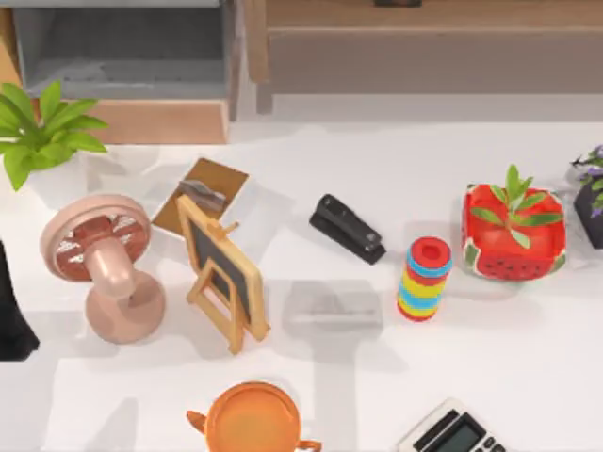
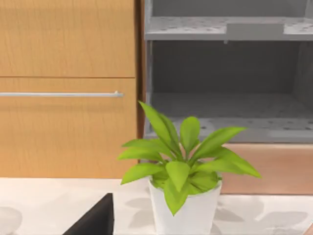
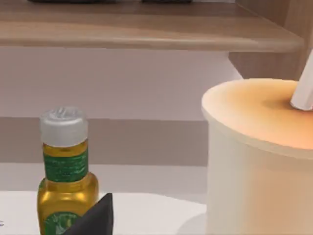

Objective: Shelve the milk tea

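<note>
Plainly nothing has been picked up yet: the step in hand is the approach to the milk tea (image 1: pixel 201 195), with the grasp and the shelving both left to do. A carton lies flat on the white table (image 1: pixel 311 377), brown face up and turned at an angle, in the left half of the top view. It is just behind the chalkboard easel (image 1: pixel 222 273), whose top edge overlaps it from above, so whether the two touch cannot be told. The pink fan (image 1: pixel 99 259) stands to its left and the potted plant (image 1: pixel 42 132) further back on the left.

The left arm (image 1: pixel 11 315) waits at the table's left edge. The left claw (image 2: pixel 95 220) is seen low in its wrist view, facing the plant and the grey shelf (image 2: pixel 225 112) behind it; whether it is open or closed cannot be told. The right claw (image 3: pixel 95 218) sits parked, facing a yellow bottle (image 3: pixel 66 171) and a cream cup (image 3: pixel 254 161), and its state cannot be told either.

The right arm is probably the one to use, as the milk tea, the cream cup with a straw, is in front of it. The next move calls for bringing the right claw to the cup and closing around it. The lift then starts from the cup's place on the right, away from the left plant
</note>
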